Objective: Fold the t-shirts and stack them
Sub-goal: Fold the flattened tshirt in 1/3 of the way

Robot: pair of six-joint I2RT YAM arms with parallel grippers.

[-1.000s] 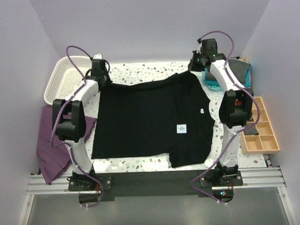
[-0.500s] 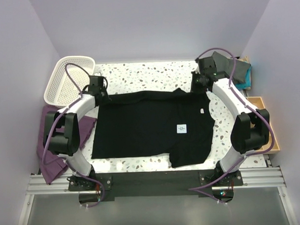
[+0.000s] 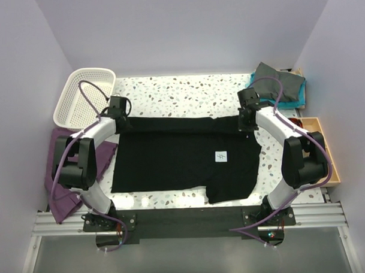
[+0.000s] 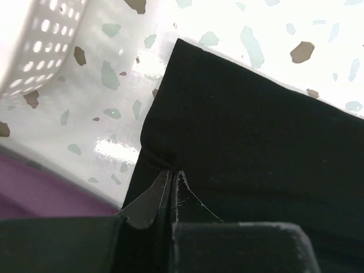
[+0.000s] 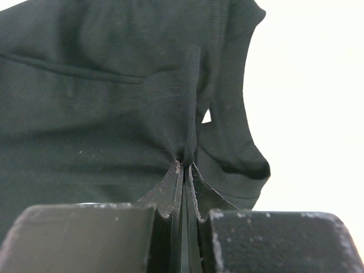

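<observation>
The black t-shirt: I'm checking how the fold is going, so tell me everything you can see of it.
The black t-shirt is plain soft knit fabric with a small white square label facing up. It lies spread on the speckled table. Its far part appears doubled over toward the near side, giving a straight far edge. One sleeve juts out at the near right. The left gripper and right gripper each have their jaws shut on a far corner, pinching the cloth into small puckers.

A t-shirt lies spread across the centre of the counter. A basket sits upper left, a pile of t-shirts upper right, a divided tray at the right edge and a cloth at the left edge.
</observation>
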